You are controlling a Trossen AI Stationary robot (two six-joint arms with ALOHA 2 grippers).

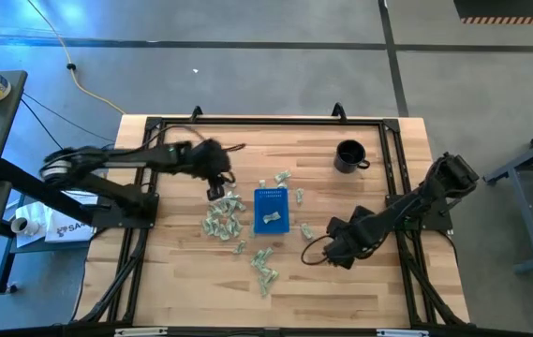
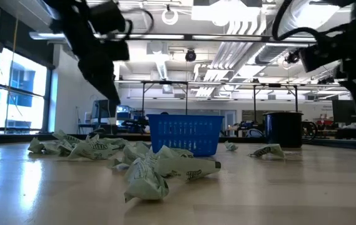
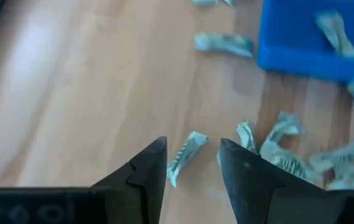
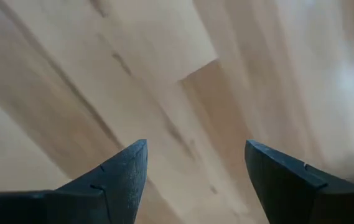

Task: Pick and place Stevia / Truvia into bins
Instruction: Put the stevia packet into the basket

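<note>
Many pale green and white Stevia packets (image 1: 219,221) lie crumpled on the wood to the left of the blue tray (image 1: 271,199), with others beyond it (image 1: 281,178) and nearer me (image 1: 264,271). One packet lies inside the tray. My left gripper (image 1: 215,193) hovers open above the left cluster. In the left wrist view its fingers (image 3: 192,146) stand on either side of one packet (image 3: 186,157) that lies on the table below. My right gripper (image 1: 326,251) is open over bare wood (image 4: 183,93), right of the tray.
A black mug (image 1: 348,156) stands toward the far right of the table, beyond the right arm. A dark metal frame (image 1: 144,234) runs around the table's edges. Bare wood lies on the table's left side and near the front edge.
</note>
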